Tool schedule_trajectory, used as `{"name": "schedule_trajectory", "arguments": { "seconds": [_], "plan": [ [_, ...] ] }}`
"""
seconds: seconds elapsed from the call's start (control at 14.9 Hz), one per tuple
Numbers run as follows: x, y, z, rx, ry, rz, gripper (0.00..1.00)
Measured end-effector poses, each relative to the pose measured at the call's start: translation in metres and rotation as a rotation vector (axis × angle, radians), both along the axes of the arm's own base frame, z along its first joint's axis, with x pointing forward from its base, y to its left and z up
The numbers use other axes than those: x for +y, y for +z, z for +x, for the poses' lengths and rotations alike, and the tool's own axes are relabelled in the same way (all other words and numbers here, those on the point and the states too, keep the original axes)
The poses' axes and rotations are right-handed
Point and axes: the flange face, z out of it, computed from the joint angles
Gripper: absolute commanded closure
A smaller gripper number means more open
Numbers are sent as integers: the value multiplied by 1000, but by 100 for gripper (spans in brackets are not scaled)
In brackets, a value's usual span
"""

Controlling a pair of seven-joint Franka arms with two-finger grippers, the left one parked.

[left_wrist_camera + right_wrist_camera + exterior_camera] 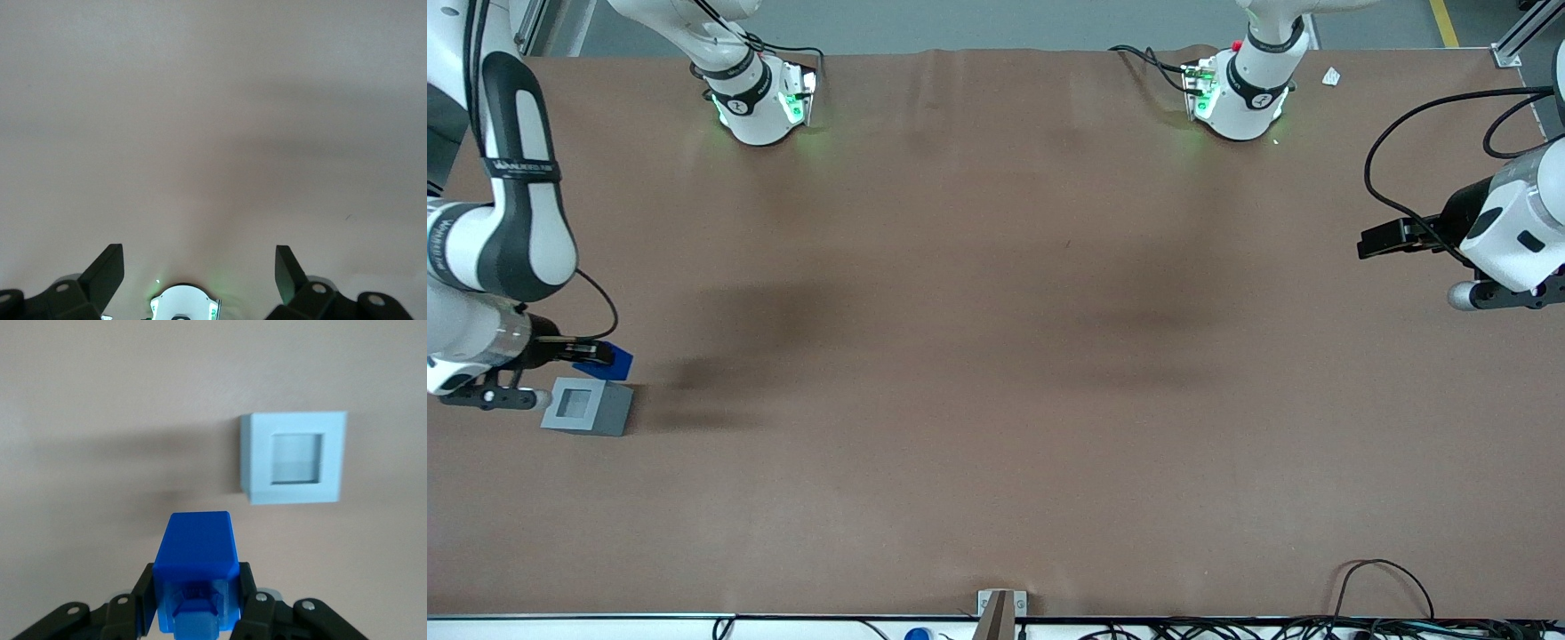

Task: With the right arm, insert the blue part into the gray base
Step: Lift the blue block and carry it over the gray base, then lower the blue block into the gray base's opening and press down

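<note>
The blue part [611, 360] is held between the fingers of my right gripper [594, 355] at the working arm's end of the table. In the right wrist view the gripper [195, 600] is shut on the blue part [197, 557], a finger pressed on each side. The part hangs above the table. The gray base [588, 406] stands on the table just nearer to the front camera than the held part, its square recess facing up and empty. It also shows in the right wrist view [295, 459], apart from the blue part.
The brown table [996, 356] spreads wide toward the parked arm's end. Two arm bases [760, 93] [1240, 93] stand at the table's edge farthest from the front camera. Cables [1378, 587] lie along the nearest edge.
</note>
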Motion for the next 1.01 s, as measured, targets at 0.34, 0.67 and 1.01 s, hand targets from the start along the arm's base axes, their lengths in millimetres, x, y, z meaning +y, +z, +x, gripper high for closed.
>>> {"name": "schedule_trajectory", "arguments": {
  "seconds": [0.34, 0.67, 1.01],
  "plan": [
    [-45, 11, 16, -34, -45, -21, 96],
    [-83, -21, 32, 5, -79, -35, 96],
    [-91, -45, 38, 35, -24, -30, 96]
  ]
}}
